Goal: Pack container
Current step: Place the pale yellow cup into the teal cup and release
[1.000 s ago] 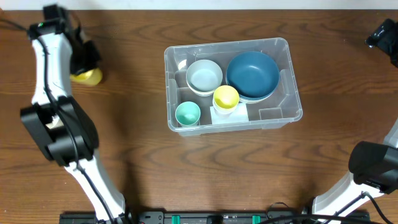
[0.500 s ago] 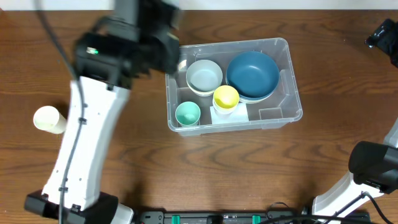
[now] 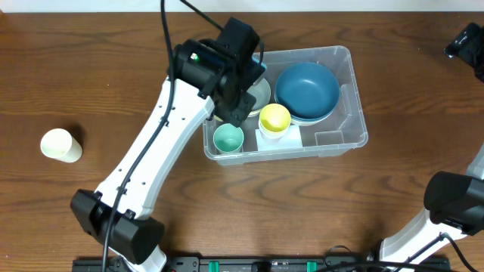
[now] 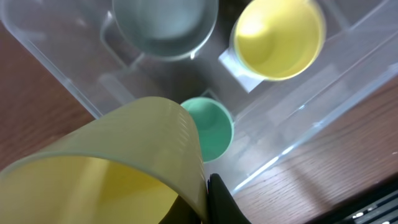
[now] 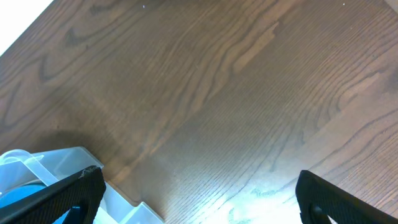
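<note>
the left gripper (image 3: 239, 92) clasps a yellow cup (image 4: 118, 168) over the left end of the container (image 3: 355, 91), above the green cup (image 4: 212, 127); the container lies mid-table, long axis left-right. the right gripper (image 5: 199, 202), spread wide, hangs well apart.

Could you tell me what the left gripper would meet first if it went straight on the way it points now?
Probably the green cup standing in the container, just past the yellow cup that the left gripper holds. The pale bowl lies beside that line. Depth is unclear.
</note>
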Motion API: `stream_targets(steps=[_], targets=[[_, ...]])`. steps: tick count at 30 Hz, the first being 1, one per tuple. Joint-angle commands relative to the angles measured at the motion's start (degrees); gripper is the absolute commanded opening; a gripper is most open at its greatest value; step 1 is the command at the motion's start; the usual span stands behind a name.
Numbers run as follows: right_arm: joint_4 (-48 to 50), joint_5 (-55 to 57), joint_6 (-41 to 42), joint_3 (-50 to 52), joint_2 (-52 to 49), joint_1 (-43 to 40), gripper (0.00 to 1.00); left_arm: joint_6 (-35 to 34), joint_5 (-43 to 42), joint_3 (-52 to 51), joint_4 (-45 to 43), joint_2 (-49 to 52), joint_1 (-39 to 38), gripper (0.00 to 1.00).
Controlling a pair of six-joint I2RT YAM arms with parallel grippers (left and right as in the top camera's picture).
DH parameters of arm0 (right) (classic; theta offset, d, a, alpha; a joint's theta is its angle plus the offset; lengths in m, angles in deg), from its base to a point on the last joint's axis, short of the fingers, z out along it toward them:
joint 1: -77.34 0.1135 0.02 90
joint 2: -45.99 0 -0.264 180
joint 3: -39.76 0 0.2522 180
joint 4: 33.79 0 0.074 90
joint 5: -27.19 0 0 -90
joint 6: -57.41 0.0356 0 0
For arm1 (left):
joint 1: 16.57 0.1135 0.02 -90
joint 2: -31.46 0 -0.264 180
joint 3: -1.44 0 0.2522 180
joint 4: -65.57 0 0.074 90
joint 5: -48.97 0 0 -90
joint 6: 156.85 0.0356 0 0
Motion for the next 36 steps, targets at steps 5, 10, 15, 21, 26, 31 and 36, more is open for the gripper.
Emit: stream_targets(steps=[5,10,15,21,26,31,36], targets=[[-0.1,0.2,0.9,0.1,-0.4,-0.2,0.99,0.6,-0.8,-7.9,-2.8,0.6,0.3,0.06],[-0.1,0.2,0.9,0.1,-0.4,-0.2,0.99,0.6,-3.2,-11.9,-5.9,0.6,0.3,0.06],[-0.1,0.2,0.9,0.1,-0.4,-0.2,0.99,0.3,-4.0,-15.2,-8.1,0.6,0.3,0.06],[-0.1,0.2,0.9,0.1,-0.4,-0.2,0.99,0.3,-5.1,-17.5,-10.9,0.7,0.3,0.05],[-0.1,0.2,0.9,0.1,-0.4,-0.2,0.99,0.3,-5.1,-18.1,-11.5,0.7,0.3,0.06],[-0.1,0.2,0.9,0.1,-0.4,-0.2,0.99,0.3,-5.0,-18.4,-11.8,0.7,0.3,0.68],[-0.1,0.2,0.9,0.1,-0.4,-0.2,0.99,0.0,-5.0,-16.7,-12.3,0.2,0.3,0.7]])
